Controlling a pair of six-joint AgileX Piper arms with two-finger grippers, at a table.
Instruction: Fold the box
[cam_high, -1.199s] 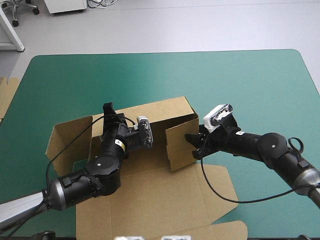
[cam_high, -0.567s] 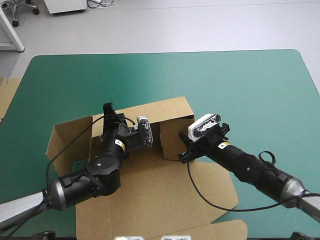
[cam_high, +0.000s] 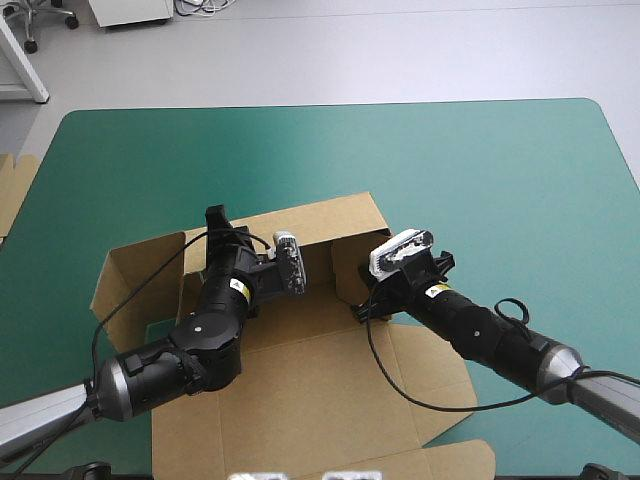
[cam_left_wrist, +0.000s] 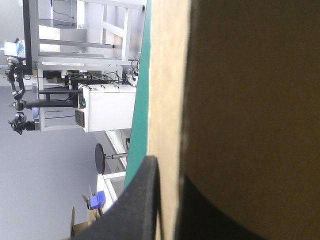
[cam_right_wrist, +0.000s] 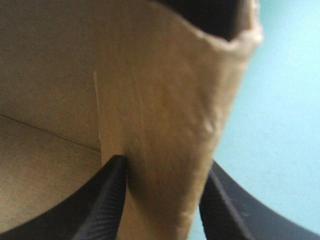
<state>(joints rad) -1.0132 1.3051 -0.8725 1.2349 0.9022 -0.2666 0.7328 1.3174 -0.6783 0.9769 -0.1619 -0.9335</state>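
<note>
Now the half-raised box (cam_high: 300, 400) sits on the teal-green cover (cam_high: 480, 180), pinched once.
The left gripper (cam_high: 215, 220) clamps its far wall; the right gripper (cam_right_wrist: 165, 167) stands part open around the upright right-hand flap, board between its black fingers (cam_right_wrist: 107, 195).

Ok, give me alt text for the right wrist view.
The right claw is part open at the box, a raised flap between its black fingers. To one side of the flap is the box's inside, to the other the teal-green cover.

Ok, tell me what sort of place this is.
Probably a robotics lab: a teal-green covered table, left end effector gripping the brown box, right end effector part open at its flap, spare board at its left edge.
</note>
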